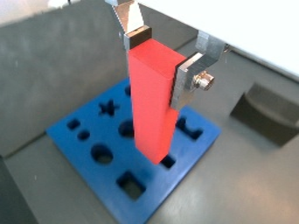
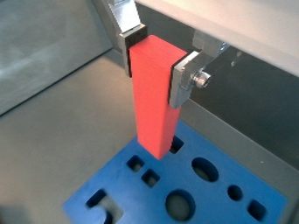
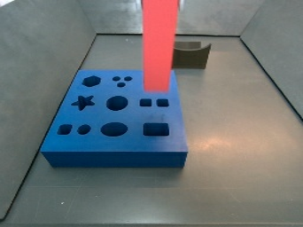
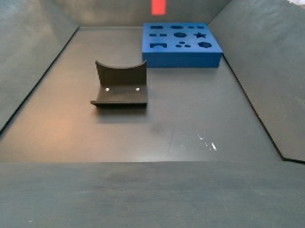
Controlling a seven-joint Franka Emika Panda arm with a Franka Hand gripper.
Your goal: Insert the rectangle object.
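My gripper (image 1: 162, 59) is shut on the upper end of the rectangle object (image 1: 152, 105), a long salmon-red bar held upright; the gripper (image 2: 158, 61) and the bar (image 2: 156, 105) show in both wrist views. The bar's lower end hangs over the blue block (image 1: 87, 140), which has several shaped holes. In a side view the bar (image 3: 159, 44) ends just above the far edge of the block (image 3: 119, 142), near two small square holes (image 3: 148, 102); I cannot tell if it touches. The gripper is out of frame in both side views. The bar (image 4: 158, 7) stands over the block (image 4: 181, 53).
The dark fixture (image 3: 193, 53) stands on the floor beyond the block, also in a wrist view (image 1: 271, 112) and a side view (image 4: 119, 85). Grey walls enclose the floor on the sides.
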